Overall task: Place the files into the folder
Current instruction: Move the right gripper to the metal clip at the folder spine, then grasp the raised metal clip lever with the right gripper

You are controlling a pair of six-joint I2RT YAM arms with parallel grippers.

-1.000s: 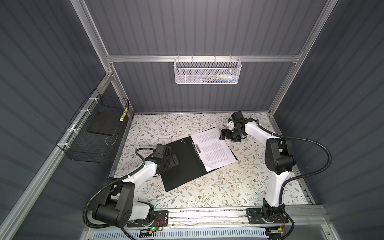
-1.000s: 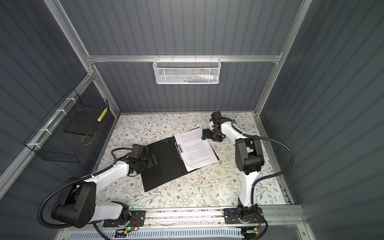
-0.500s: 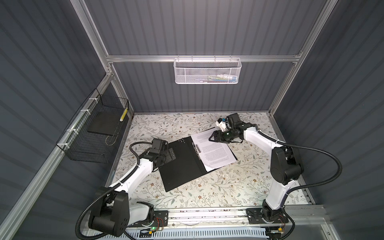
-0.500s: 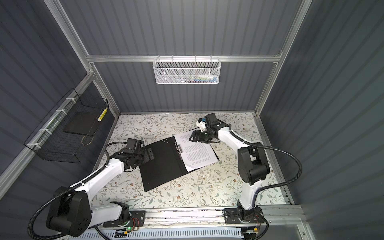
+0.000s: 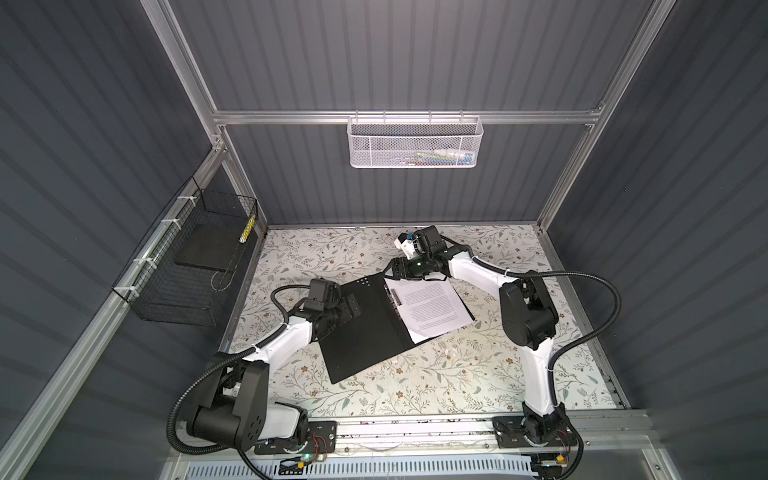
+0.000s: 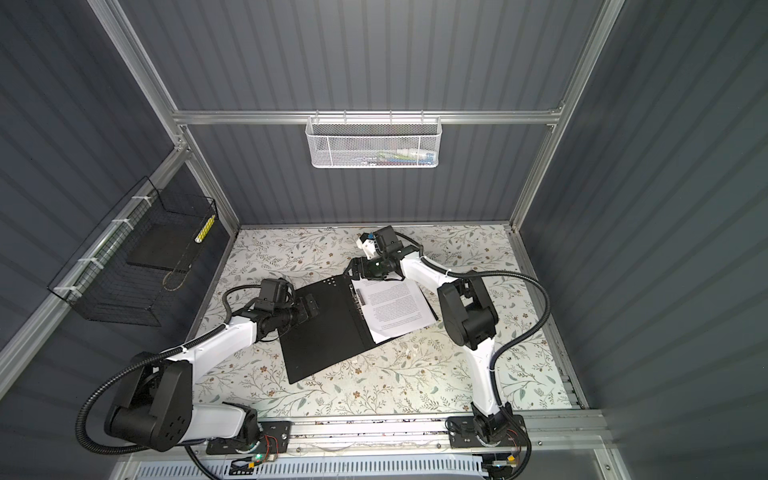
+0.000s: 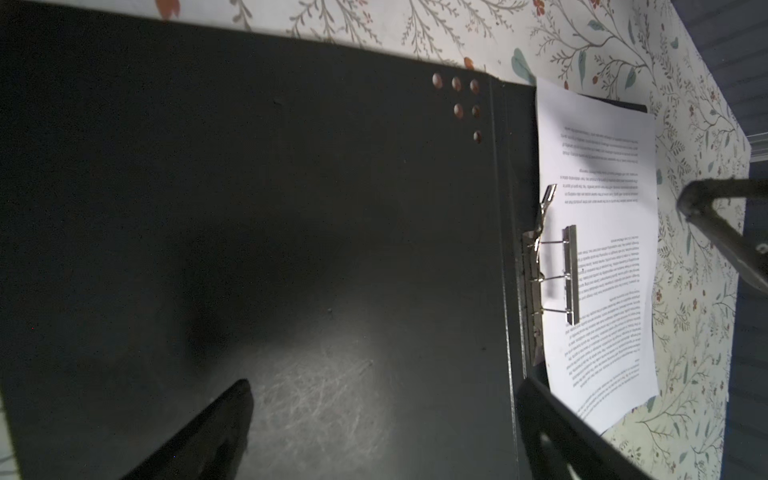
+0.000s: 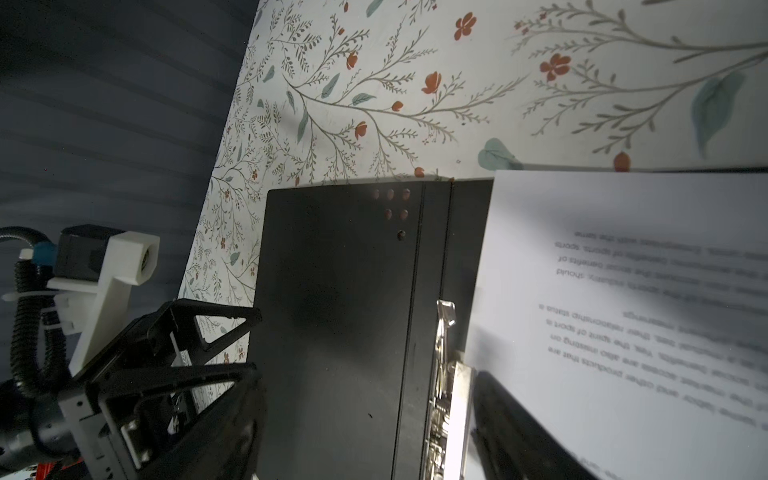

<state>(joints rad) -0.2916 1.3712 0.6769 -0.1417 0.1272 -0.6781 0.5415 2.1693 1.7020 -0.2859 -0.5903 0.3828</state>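
Right gripper [image 5: 394,271], jaws apart, has swung in to the folder's [image 5: 365,336] far edge near the clip [image 7: 570,274]. Left gripper [image 5: 351,306] hovers wide open over its bare half. Files [image 5: 434,309] lie inside, so clamping looks next.

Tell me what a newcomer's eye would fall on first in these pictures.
The open folder lies black-side up in the middle of the floral table, with the white printed files on its right half under the metal clip. The left arm and right arm reach to it from either side. A white mesh basket hangs on the back wall.
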